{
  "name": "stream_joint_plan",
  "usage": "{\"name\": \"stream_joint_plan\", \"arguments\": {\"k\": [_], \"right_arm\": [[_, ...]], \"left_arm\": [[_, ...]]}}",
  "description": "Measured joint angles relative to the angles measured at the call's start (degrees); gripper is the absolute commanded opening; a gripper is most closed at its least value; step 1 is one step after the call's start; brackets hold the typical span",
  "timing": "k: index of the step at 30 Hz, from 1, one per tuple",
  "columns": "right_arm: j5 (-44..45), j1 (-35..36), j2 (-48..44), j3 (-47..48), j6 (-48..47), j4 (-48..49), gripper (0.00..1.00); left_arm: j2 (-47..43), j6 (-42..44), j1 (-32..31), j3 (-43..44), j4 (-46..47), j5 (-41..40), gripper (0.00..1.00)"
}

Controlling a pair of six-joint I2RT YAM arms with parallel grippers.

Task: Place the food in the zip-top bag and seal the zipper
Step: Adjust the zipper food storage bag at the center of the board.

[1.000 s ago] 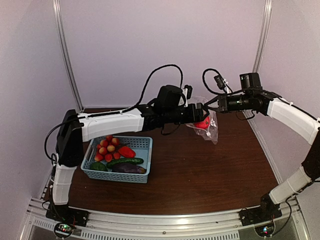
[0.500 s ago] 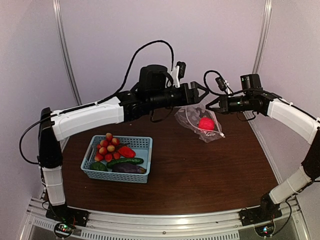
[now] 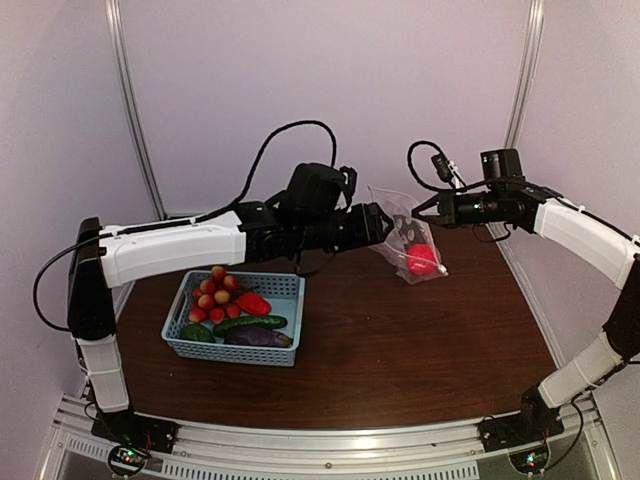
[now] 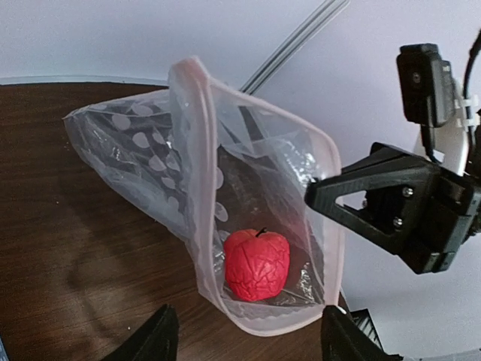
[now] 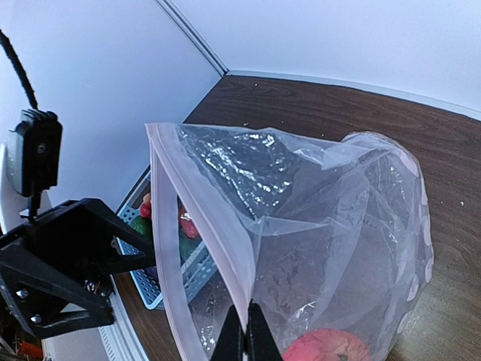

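Observation:
The clear polka-dot zip-top bag (image 3: 400, 235) hangs above the table at the back. My right gripper (image 3: 418, 210) is shut on its pale zipper strip (image 5: 225, 248) and holds the mouth open (image 5: 246, 342). A red wrinkled fruit with a short stem (image 4: 257, 263) lies in the bag's bottom. My left gripper (image 4: 252, 342) is open and empty just in front of the bag's mouth (image 3: 388, 226). The tomatoes (image 3: 215, 295), red pepper (image 3: 253, 303), cucumber (image 3: 250, 323), eggplant (image 3: 258, 338) and a dark green piece (image 3: 197, 333) lie in the basket.
The light-blue perforated basket (image 3: 285, 290) stands at the left of the brown table (image 3: 400, 350). White walls and metal posts close in the back and both sides. The two grippers are close together at the bag.
My left arm rose and then came down again, its gripper pulled back a little from the bag. The bag swung while my right gripper kept hold of it.

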Motion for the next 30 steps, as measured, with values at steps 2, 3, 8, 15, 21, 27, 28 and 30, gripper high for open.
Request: {"name": "stream_joint_plan", "arguments": {"k": [2, 3, 8, 15, 21, 27, 28, 30], "right_arm": [[0.22, 0.00, 0.00, 0.00, 0.02, 0.13, 0.00], [0.35, 0.00, 0.00, 0.00, 0.00, 0.17, 0.00], [2.43, 0.02, 0.00, 0.04, -0.74, -0.15, 0.00], [28.63, 0.00, 2.12, 16.65, -11.13, -11.76, 0.00], [38.51, 0.55, -3.06, 18.78, -15.82, -12.15, 0.00], [37.38, 2.03, -4.35, 12.04, -15.89, -11.87, 0.00], [36.76, 2.23, -3.96, 11.58, -15.76, -12.24, 0.00], [36.39, 2.47, -3.32, 11.50, -15.74, -12.61, 0.00]], "left_arm": [[2.91, -0.92, 0.04, 2.78, -1.64, -1.03, 0.51], [4.15, -1.31, 0.07, 3.82, -1.92, -1.31, 0.44], [11.26, -2.64, 0.83, 9.60, -3.21, -0.85, 0.00], [18.99, 0.48, 1.18, 28.63, -14.45, -5.57, 0.00], [14.36, 0.87, 1.33, 30.23, -14.80, -5.18, 0.00], [16.20, 0.68, 2.12, 25.40, -5.33, 5.16, 0.00], [17.18, 0.70, 2.12, 25.03, -3.67, 7.32, 0.00], [18.53, 1.07, 2.10, 25.07, -1.77, 9.66, 0.00]]}}
